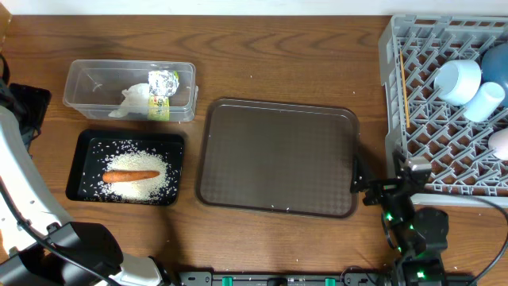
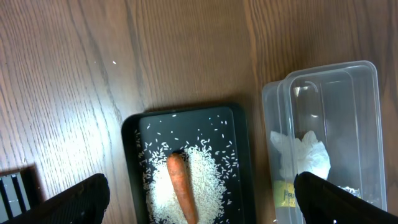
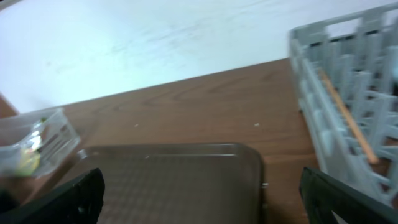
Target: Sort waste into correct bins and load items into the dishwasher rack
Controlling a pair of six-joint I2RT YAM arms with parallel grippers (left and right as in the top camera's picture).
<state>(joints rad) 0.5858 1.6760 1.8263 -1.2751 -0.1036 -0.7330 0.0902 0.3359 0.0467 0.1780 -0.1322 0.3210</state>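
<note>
The black tray (image 1: 86, 163) holds white rice (image 1: 151, 187) and the orange carrot (image 1: 131, 175). The clear container (image 1: 95, 87) behind it holds the crumpled wrapper (image 1: 163, 89). The grey rack (image 1: 432, 135) at the right holds the blue bowl (image 1: 498, 67), the light-blue cup-like bowl (image 1: 459, 79), the white cup (image 1: 484, 101) and the chopsticks (image 1: 404, 87). My left gripper (image 2: 199, 202) is open and empty high up to the left of the black tray. My right gripper (image 1: 379, 189) is open and empty between the brown tray and the rack; it also shows in the right wrist view (image 3: 202, 199).
The brown serving tray (image 1: 278, 157) lies mid-table with a few white specks near its front edge. A pale rounded object (image 1: 500, 143) sits at the rack's right edge. The left arm (image 1: 24, 199) runs along the table's left side.
</note>
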